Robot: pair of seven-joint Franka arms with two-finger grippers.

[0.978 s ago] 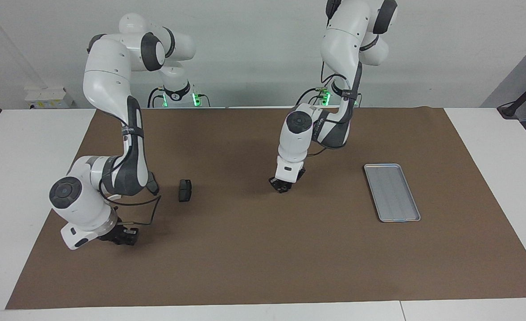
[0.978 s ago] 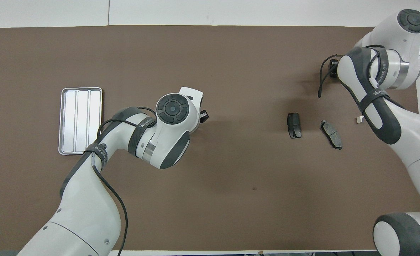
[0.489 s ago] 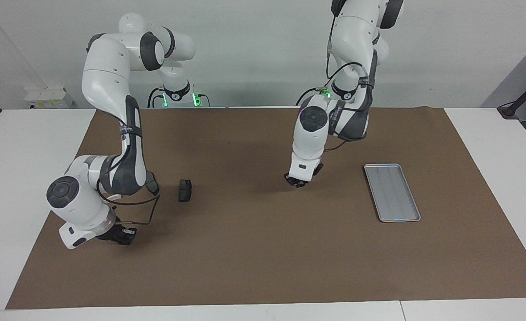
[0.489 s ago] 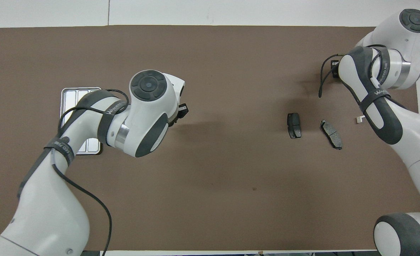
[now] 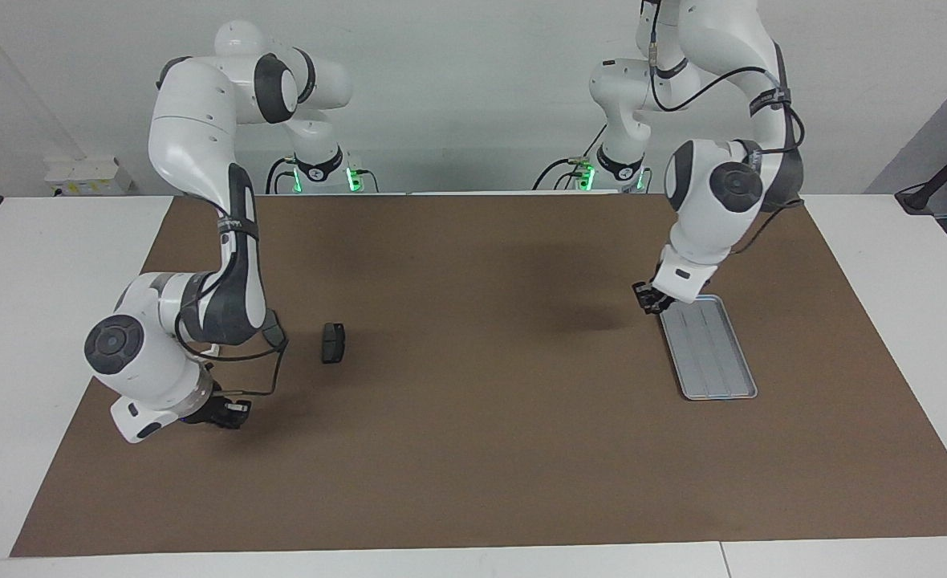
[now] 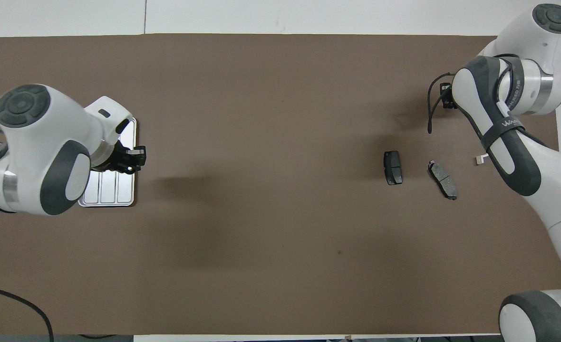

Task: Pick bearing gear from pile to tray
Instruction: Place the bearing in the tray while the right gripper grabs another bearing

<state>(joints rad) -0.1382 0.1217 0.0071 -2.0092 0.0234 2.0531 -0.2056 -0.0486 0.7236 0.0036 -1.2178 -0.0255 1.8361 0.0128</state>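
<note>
The silver tray (image 5: 718, 373) (image 6: 114, 192) lies toward the left arm's end of the table. My left gripper (image 5: 648, 299) (image 6: 133, 159) hangs over the middle of the tray's inner long edge. The pile is at the right arm's end: two dark grey plates (image 6: 393, 167) (image 6: 443, 179) and a tiny white piece (image 6: 479, 160). Both plates show in the facing view. My right gripper (image 5: 231, 416) (image 6: 446, 90) is low over the mat, farther from the robots than the plates, shut and mostly hidden by its arm. No bearing gear shows; whether either gripper holds one is hidden.
A brown mat (image 5: 473, 449) covers most of the white table. The right arm's elbow and forearm (image 5: 225, 305) lean over the pile's end. A loose black cable (image 5: 269, 385) hangs by the right wrist.
The left arm has swung from over the middle of the mat to over the tray's inner long edge. The right arm has stayed low at the pile's end, shifting only slightly.
</note>
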